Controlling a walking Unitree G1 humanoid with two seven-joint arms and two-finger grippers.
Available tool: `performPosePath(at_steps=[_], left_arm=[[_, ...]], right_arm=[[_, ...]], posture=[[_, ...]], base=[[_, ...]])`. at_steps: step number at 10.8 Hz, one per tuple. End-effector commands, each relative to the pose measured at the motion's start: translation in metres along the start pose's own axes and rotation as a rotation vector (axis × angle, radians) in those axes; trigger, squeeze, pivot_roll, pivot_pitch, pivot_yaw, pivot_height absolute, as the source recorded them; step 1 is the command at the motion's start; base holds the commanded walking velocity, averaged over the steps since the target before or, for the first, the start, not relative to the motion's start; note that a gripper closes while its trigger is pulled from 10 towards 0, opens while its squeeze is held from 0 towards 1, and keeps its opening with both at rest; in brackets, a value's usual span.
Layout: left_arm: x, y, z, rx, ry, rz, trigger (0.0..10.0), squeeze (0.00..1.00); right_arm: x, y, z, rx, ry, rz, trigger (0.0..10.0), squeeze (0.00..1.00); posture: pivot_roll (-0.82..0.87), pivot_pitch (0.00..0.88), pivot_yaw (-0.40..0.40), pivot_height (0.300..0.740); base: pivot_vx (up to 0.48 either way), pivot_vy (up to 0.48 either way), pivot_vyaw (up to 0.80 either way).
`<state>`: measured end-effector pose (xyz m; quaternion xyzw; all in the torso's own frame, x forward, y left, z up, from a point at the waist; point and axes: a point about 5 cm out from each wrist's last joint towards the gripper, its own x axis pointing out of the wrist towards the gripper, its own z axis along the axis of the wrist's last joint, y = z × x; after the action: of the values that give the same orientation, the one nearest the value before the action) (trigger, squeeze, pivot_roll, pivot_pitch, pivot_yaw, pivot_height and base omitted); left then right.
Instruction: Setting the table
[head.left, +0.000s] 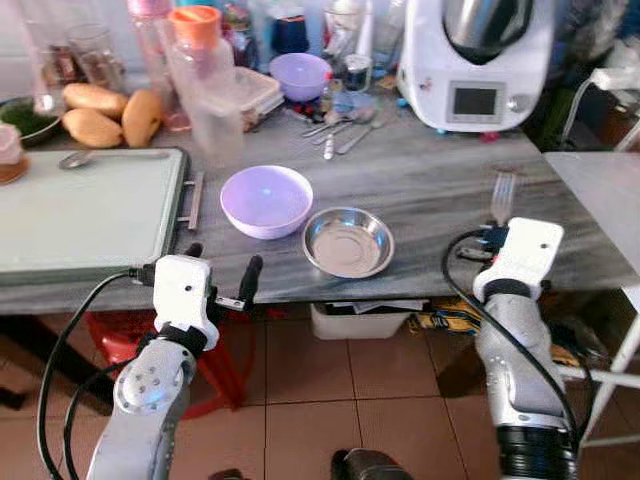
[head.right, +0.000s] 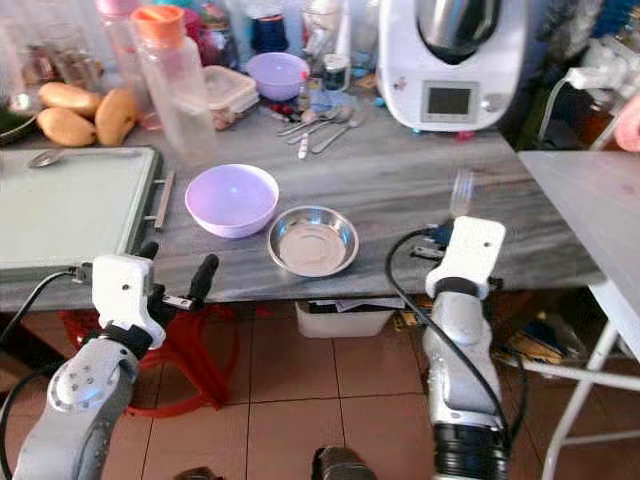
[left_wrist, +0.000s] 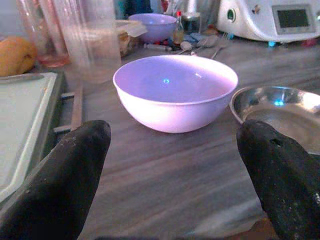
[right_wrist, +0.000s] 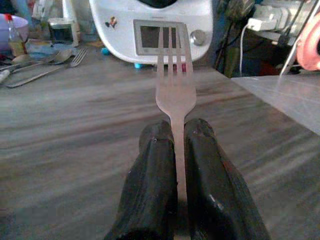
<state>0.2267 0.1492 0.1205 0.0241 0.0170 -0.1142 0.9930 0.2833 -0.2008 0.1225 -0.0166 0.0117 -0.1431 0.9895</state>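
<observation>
shiny metal fork (right_wrist: 174, 90); glossy plastic bowl (left_wrist: 175, 90)

On the table (head.left: 430, 185), bowl (head.left: 265, 200) sits left of dish (head.left: 348, 241) — tray (head.left: 85, 215) further left.

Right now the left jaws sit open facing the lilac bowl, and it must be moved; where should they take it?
Grip the lilac bowl by its near rim, coming from the table's front edge where the left gripper waits: one finger inside, one outside. Its round, sloping wall looks too wide and slippery to span.
</observation>
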Motion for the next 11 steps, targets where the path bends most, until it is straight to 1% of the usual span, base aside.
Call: performPosePath(at_steps=[1, 4, 5, 7, 8, 9, 11], left_arm=[[0.000, -0.002, 0.005, 0.000, -0.015, -0.010, 10.0, 0.00], [0.000, -0.002, 0.006, -0.001, -0.013, -0.001, 10.0, 0.00], [0.001, -0.001, 0.006, -0.002, -0.012, 0.002, 10.0, 0.00], [0.001, 0.004, 0.006, 0.004, -0.015, 0.058, 10.0, 0.00], [0.001, 0.011, 0.007, 0.035, -0.015, 0.136, 10.0, 0.00], [0.001, 0.017, 0.007, 0.039, -0.007, 0.185, 10.0, 0.00], [0.000, 0.026, 0.008, 0.048, -0.008, 0.223, 10.0, 0.00]], right_arm=[[0.003, 0.000, 0.004, 0.000, -0.010, -0.001, 10.0, 0.00], [0.005, 0.001, 0.006, 0.005, -0.011, 0.012, 10.0, 0.00], [0.007, 0.001, 0.006, 0.004, -0.010, 0.014, 10.0, 0.00], [0.007, 0.001, 0.005, 0.008, -0.004, 0.019, 10.0, 0.00], [0.008, 0.002, 0.003, 0.013, 0.007, 0.029, 10.0, 0.00], [0.010, 0.003, 0.002, 0.017, 0.015, 0.046, 10.0, 0.00], [0.019, 0.009, 0.000, 0.039, 0.053, 0.107, 10.0, 0.00]], posture=[[0.04, 0.000, -0.008, 0.740], [0.04, 0.000, -0.010, 0.740], [0.04, 0.000, -0.010, 0.740], [0.04, 0.000, -0.009, 0.740], [0.05, 0.000, -0.009, 0.740], [0.05, 0.000, -0.009, 0.740], [0.06, 0.000, -0.008, 0.740]], base=[[0.240, -0.360, 0.00], [0.267, -0.375, 0.00], [0.000, -0.259, 0.00], [0.000, 0.000, 0.00], [0.000, 0.000, 0.00], [0.000, 0.000, 0.00], [0.000, 0.000, 0.00]])
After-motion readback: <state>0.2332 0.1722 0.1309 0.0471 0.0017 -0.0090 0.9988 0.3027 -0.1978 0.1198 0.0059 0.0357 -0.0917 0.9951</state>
